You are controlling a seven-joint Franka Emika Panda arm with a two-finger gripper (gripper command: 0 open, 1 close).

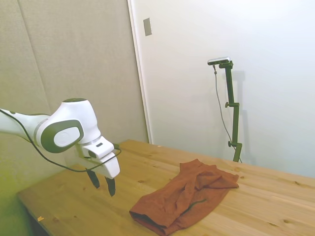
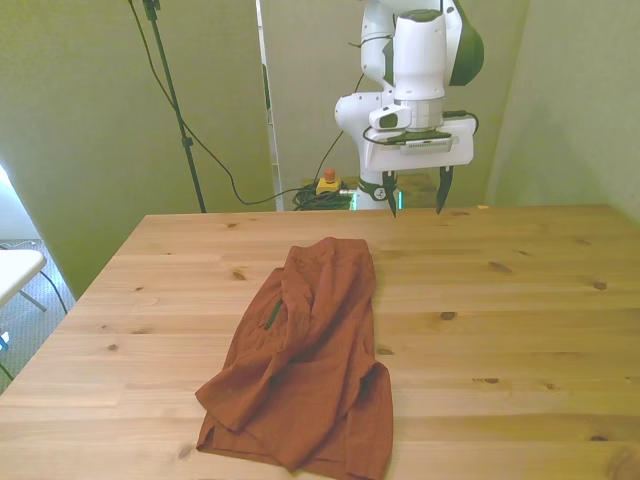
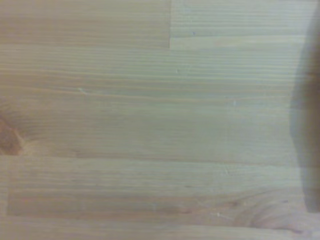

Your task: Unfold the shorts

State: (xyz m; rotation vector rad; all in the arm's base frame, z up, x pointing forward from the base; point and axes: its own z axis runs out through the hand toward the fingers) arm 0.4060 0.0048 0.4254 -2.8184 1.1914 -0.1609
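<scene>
- Fingers (image 2: 391,200) of the gripper (image 2: 415,200) stand well apart with nothing between them, tips pointing down, hanging over the table's far edge in the upper middle of the front view.
- Near edge of the front view: the shorts (image 2: 305,360) lie crumpled and folded over on the table (image 2: 520,330), lower centre-left of the frame; their bottom hem is cut off by the frame's lower edge.
- A thin dark pocket slit (image 2: 273,313) shows on the shorts' left side in the front view.
- In the side view the shorts (image 1: 189,196) sit lower centre-right, a dark edge at their near end; the gripper (image 1: 102,183) hovers lower left, well apart from them.
- How the legs are layered cannot be made out under the folds.
- The wrist view shows only blurred wood grain (image 3: 150,125), with a dark, unclear smear at its right edge.
</scene>
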